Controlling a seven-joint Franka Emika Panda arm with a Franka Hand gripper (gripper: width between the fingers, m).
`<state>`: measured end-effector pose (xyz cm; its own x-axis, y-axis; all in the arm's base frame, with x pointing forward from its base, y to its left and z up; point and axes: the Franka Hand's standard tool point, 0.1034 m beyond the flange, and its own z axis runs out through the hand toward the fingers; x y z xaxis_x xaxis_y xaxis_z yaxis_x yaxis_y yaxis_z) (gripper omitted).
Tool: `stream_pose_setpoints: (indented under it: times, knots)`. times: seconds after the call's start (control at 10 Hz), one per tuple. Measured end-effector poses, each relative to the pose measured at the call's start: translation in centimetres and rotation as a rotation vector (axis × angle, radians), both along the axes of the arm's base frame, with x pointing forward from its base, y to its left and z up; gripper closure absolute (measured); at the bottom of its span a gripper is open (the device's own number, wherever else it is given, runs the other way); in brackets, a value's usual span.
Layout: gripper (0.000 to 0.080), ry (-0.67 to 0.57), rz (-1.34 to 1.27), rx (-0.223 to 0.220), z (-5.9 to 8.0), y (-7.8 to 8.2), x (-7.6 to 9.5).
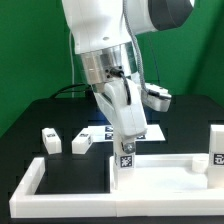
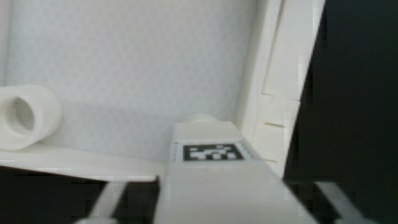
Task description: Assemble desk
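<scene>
My gripper [image 1: 126,143] points straight down and is opening around a white desk leg [image 1: 125,163] with a black-and-white tag. The leg stands upright at the left corner of the white rimmed tabletop [image 1: 165,166], which lies flat inside the rail. In the wrist view the leg [image 2: 214,165] runs out between my fingers [image 2: 111,197] toward the panel [image 2: 125,60], beside its raised rim [image 2: 276,70]. A round hole [image 2: 18,115] shows in the panel to one side. I cannot tell whether the leg's lower end is seated.
Two loose legs [image 1: 50,141] [image 1: 82,143] lie on the black table at the exterior view's left. Another leg [image 1: 217,150] stands at the right edge. The marker board [image 1: 98,132] lies behind. The long white border rail [image 1: 100,205] runs along the front and sides.
</scene>
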<state>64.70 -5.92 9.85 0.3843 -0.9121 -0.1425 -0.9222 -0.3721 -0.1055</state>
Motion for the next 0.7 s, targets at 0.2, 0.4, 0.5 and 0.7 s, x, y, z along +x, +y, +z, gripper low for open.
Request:
stream_pose_setpoints:
  times: [0.2, 0.4, 0.5, 0.7]
  knots:
    - [0.0191, -0.020, 0.278, -0.017, 0.61, 0.79, 0.25]
    - [0.0158, -0.042, 0.401, -0.023, 0.53, 0.57, 0.23]
    - [0.0152, -0.050, 0.448, -0.024, 0.53, 0.57, 0.22]
    - [0.0150, -0.085, 0.816, -0.108, 0.68, 0.32, 0.60]
